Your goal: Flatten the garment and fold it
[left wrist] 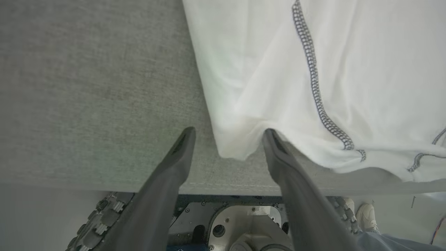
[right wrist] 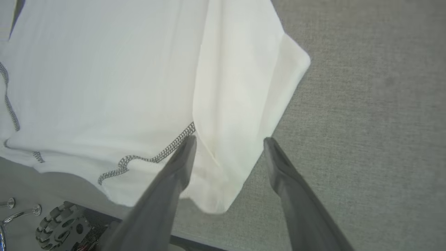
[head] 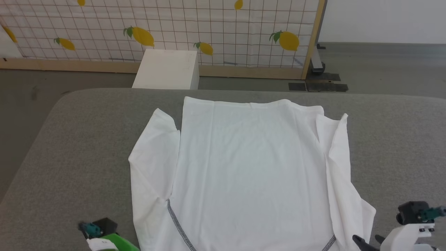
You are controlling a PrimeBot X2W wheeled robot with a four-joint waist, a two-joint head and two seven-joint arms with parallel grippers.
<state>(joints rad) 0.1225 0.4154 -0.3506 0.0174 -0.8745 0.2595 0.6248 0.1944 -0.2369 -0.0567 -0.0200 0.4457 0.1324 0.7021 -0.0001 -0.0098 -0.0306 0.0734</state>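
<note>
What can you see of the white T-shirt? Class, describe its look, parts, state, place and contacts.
The T-shirt is white, soft-looking cloth with dark grey flecked stitching along seams near its close edge. It lies spread almost flat on the grey padded surface, a long flap down each side, the right one creased into a ridge. The open left gripper and right gripper each straddle a near corner, gripping nothing.

No text, label, brand or number can be read: the garment [head: 251, 164] shows plain white cloth, and the lemon-print screen [head: 216, 24] behind it bears pictures alone
</note>
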